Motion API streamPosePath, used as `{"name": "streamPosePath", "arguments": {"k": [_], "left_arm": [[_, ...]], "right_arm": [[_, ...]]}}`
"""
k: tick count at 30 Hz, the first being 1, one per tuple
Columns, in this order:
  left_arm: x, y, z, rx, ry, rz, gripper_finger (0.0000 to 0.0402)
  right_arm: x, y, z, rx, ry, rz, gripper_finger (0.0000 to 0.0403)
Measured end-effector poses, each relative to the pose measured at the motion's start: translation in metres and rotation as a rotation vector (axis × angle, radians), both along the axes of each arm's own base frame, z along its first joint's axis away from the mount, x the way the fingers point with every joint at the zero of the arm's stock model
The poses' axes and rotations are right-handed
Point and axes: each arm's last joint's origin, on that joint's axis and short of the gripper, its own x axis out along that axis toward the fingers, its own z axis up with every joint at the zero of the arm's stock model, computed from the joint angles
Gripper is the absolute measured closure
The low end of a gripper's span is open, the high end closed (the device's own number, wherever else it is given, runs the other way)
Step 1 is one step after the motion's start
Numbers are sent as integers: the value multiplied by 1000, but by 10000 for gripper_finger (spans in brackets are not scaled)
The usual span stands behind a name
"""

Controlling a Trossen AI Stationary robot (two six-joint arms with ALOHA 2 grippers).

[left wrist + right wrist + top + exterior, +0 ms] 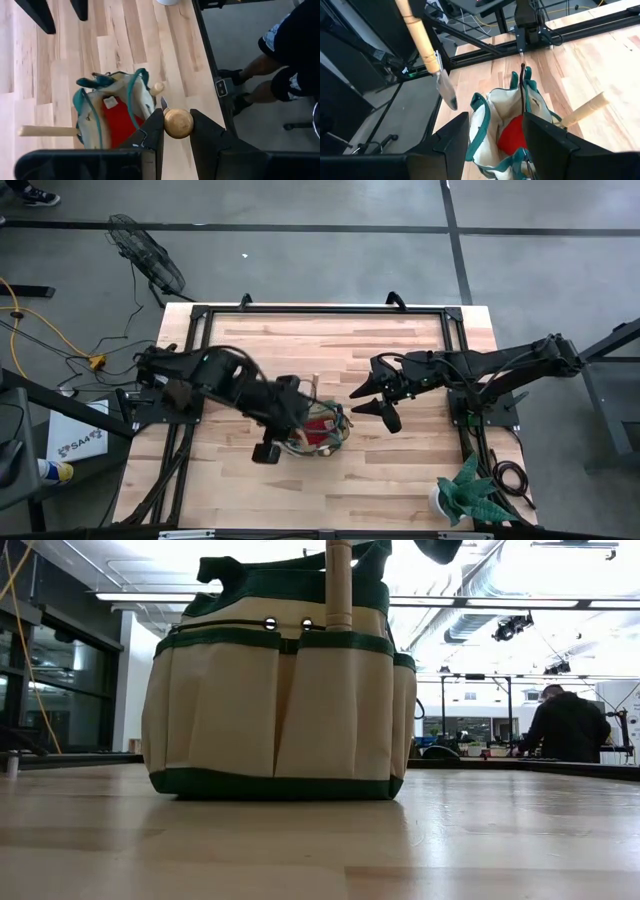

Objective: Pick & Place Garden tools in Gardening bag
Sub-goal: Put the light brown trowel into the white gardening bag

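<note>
The bag stands on the tabletop between the 2 arms, partly hidden from above by the left arm, with something red inside that is hard to identify. The left claw hangs over it, clamped on the round end of a wooden-handled trowel whose blade is mostly hidden behind the handle in its own wrist view. The right claw hovers just beside the bag, fingers spread and empty.
</note>
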Motion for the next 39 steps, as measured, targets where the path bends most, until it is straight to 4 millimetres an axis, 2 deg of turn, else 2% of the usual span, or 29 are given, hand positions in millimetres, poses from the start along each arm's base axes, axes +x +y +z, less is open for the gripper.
{"name": "streamPosePath", "arguments": {"k": [8,16,30,39], "left_arm": [[-14,-31,-1,11,1,16,341],[-23,-51,-10,101,46,-7,341],[4,-73,-48,313,129,-194,341],[13,-75,-56,336,139,-207,341]], "right_arm": [[0,0,0,-19,-5,12,227],[-1,7,0,-21,-6,41,227],[-3,15,0,13,2,50,227],[-3,15,0,6,0,25,227]]}}
